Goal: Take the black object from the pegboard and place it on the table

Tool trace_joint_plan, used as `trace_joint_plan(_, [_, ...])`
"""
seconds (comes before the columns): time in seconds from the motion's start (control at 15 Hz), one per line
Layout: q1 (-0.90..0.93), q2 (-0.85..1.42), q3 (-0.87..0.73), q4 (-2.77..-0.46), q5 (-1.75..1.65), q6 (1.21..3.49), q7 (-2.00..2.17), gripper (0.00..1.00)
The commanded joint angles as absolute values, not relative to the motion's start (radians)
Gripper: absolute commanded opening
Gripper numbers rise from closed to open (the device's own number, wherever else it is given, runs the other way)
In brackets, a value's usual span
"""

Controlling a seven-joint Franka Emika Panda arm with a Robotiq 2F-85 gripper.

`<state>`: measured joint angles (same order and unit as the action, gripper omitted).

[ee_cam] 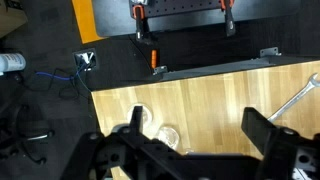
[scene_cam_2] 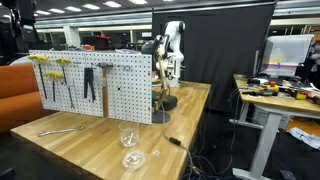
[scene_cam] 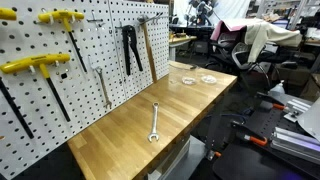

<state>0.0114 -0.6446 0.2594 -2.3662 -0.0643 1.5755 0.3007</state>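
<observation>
Only in the wrist view is the gripper (ee_cam: 195, 118) plainly spread wide and empty over the wooden table (ee_cam: 200, 98); in both exterior views pliers (scene_cam: 129, 46) hang on the pegboard (scene_cam: 98, 38), with a cluttered workshop beyond.

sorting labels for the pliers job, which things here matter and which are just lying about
Belong to the job:
- black pliers, hanging on the pegboard
- table
- gripper, open

Just lying about:
- hammer
- yellow T-handle tools
- silver wrench on the table
- clear items on the table
</observation>
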Motion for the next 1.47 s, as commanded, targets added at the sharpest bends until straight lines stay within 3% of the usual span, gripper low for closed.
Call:
trace_joint_plan(0.0, [0.035, -0.64, 0.242, -2.364, -0.074, 1.573, 0.312, 1.0])
trace_joint_plan(0.33, [0.056, -0.655, 0.26, -2.4, -0.083, 1.734, 0.33, 1.0])
trace_joint_plan(0.93, [0.168, -0.76, 0.278, -2.619, -0.047, 2.316, 0.319, 1.0])
trace_joint_plan(1.0, [0.148, -0.713, 0.285, -2.552, -0.041, 2.218, 0.35, 1.0])
trace_joint_plan(1.4, [0.161, -0.758, 0.289, -2.607, -0.039, 2.284, 0.333, 1.0])
